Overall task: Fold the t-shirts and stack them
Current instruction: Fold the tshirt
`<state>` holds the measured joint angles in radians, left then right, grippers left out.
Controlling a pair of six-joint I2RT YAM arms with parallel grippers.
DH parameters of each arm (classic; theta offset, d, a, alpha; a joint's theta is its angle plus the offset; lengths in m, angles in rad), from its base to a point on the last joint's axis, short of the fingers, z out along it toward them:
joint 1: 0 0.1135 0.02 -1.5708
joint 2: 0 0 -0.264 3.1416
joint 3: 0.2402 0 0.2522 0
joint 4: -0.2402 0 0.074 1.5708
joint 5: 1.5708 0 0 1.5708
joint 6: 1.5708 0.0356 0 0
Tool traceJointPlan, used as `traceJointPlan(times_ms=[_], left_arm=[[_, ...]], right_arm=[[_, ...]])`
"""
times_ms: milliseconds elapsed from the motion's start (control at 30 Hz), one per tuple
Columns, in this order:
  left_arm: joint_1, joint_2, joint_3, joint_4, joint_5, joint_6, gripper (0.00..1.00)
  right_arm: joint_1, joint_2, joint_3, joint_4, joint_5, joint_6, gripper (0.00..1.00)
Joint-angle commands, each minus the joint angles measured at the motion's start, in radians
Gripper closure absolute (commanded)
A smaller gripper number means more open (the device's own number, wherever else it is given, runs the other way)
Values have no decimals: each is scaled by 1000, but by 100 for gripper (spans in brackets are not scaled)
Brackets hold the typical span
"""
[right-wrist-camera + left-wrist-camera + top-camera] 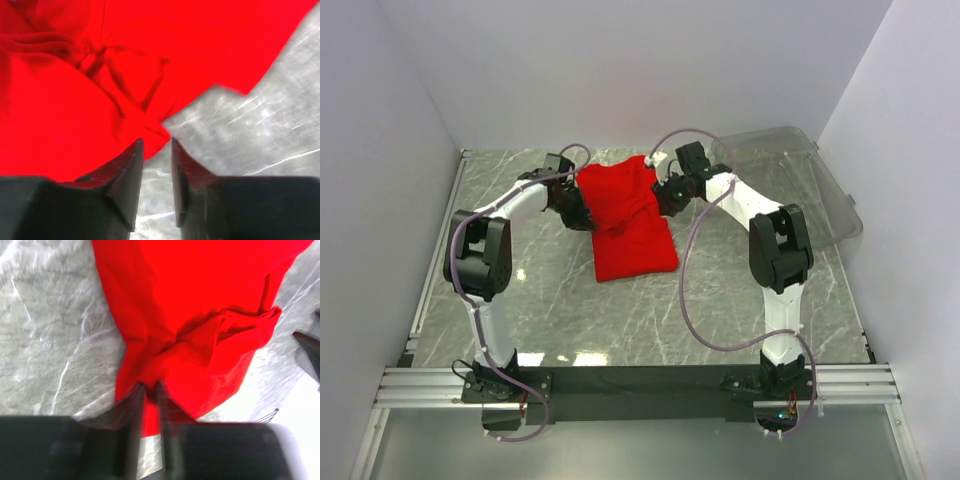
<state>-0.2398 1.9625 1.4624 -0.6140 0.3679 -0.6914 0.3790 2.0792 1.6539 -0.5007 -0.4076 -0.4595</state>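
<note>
The red shirt [630, 225] lies on the counter [570, 310] at centre, toward the far side, roughly folded, its far part rumpled. The left hand [149, 390] sits at the shirt's left edge. Its fingers are almost together with a strip of cloth between them, and blur hides whether they pinch it. The right hand [157, 145] is at the shirt's right edge, fingers spread a little, bare counter in the gap and a cloth corner just beyond the tips. A clear bin [820, 190] stands far right.
</note>
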Motion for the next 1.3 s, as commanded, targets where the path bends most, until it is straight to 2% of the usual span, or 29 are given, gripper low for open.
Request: traceJointPlan(times_ms=[0,133,200,267,367,400,467,500,567,600,700,733,867,933,1067,1267], left_arm=[[7,6,58,-26,-18,29,73],[17,-56,73,-33,-58,26,49],[22,-85,82,-44,-84,30,42],[30,-140,81,-47,-113,36,40],[33,-223,24,-29,-118,55,38],[33,-241,0,-17,-104,64,38],[33,-309,-112,52,-43,64,40],[31,-332,-152,75,39,63,42],[23,-395,-267,122,101,52,45],[17,-413,-299,120,141,55,45],[-13,-482,-437,121,160,40,44],[-29,-519,-515,135,175,26,44],[-62,-567,-649,242,189,-45,44],[-88,-568,-681,281,186,-80,43],[-136,-524,-671,330,142,-103,41],[-176,-447,-631,293,68,-114,40]], right_arm=[[-6,30,109,-34,16,25,50],[-20,9,107,-35,43,15,32],[-47,-28,95,-26,18,15,30],[-61,-63,63,-33,-61,-14,31],[-72,-131,-7,-131,-278,-200,42],[-72,-163,-32,-162,-327,-299,50],[-72,-189,-93,-238,-424,-372,60],[-71,-212,-106,-271,-444,-436,65],[-66,-238,-143,-376,-474,-506,66],[-65,-281,-170,-403,-470,-586,62],[-37,-391,-337,-346,-383,-683,50],[-23,-413,-377,-288,-358,-700,48],[78,-473,-540,-132,-197,-739,43],[104,-466,-566,-44,-111,-737,41],[129,-424,-560,16,-69,-717,41],[152,-395,-577,53,-20,-735,39]])
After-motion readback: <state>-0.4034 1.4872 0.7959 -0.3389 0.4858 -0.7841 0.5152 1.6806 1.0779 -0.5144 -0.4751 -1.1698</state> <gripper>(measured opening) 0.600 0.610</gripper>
